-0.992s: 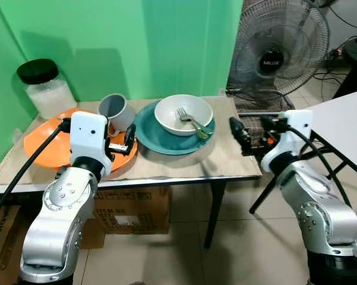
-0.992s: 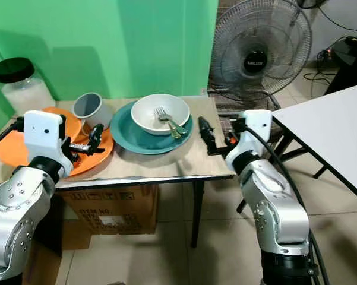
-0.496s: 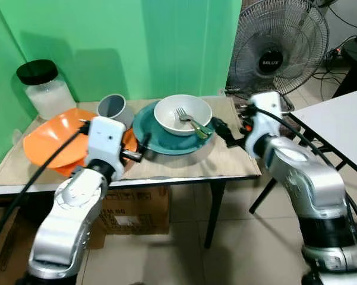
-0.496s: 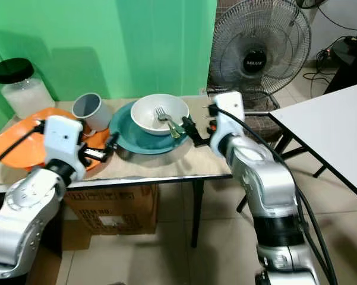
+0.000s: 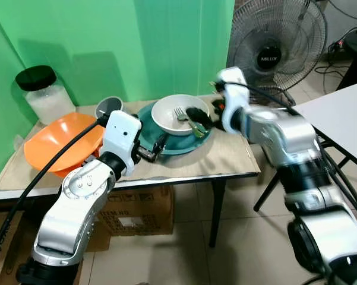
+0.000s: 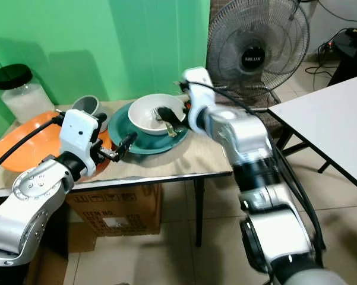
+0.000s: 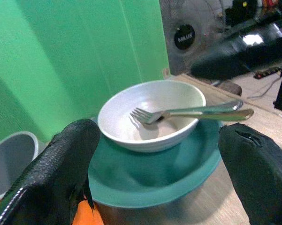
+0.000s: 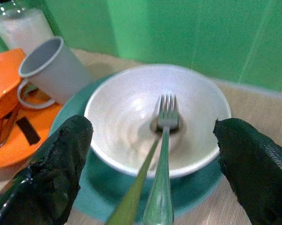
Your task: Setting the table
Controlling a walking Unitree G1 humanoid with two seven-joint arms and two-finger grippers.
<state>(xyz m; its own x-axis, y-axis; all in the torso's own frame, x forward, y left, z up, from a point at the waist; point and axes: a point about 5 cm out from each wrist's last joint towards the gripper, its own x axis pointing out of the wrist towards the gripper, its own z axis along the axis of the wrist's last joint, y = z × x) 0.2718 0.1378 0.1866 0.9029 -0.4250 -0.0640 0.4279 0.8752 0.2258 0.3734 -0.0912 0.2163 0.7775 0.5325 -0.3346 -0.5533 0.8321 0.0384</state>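
Note:
A white bowl (image 5: pixel 177 113) with a fork (image 8: pixel 165 123) in it sits on a teal plate (image 5: pixel 179 144) at the middle of the table. The fork's handle leans over the bowl's right rim. My right gripper (image 5: pixel 199 114) hangs open just above that rim and handle, the bowl and fork lying between its fingers (image 8: pixel 51 173) in the right wrist view. My left gripper (image 5: pixel 156 148) is open at the plate's left edge, well above the table, pointing toward the bowl (image 7: pixel 150 110). Neither gripper holds anything.
A grey mug (image 5: pixel 109 108) lies tipped beside stacked orange dishes (image 5: pixel 59 139) on the left, with a black-lidded jar (image 5: pixel 44 92) behind. A floor fan (image 5: pixel 276 41) stands at the back right, a white table (image 5: pixel 344 113) further right, and a cardboard box (image 5: pixel 136 211) sits underneath.
My right gripper swung left from beyond the table's right edge to over the bowl. My left gripper moved right from the orange dishes to the teal plate's edge.

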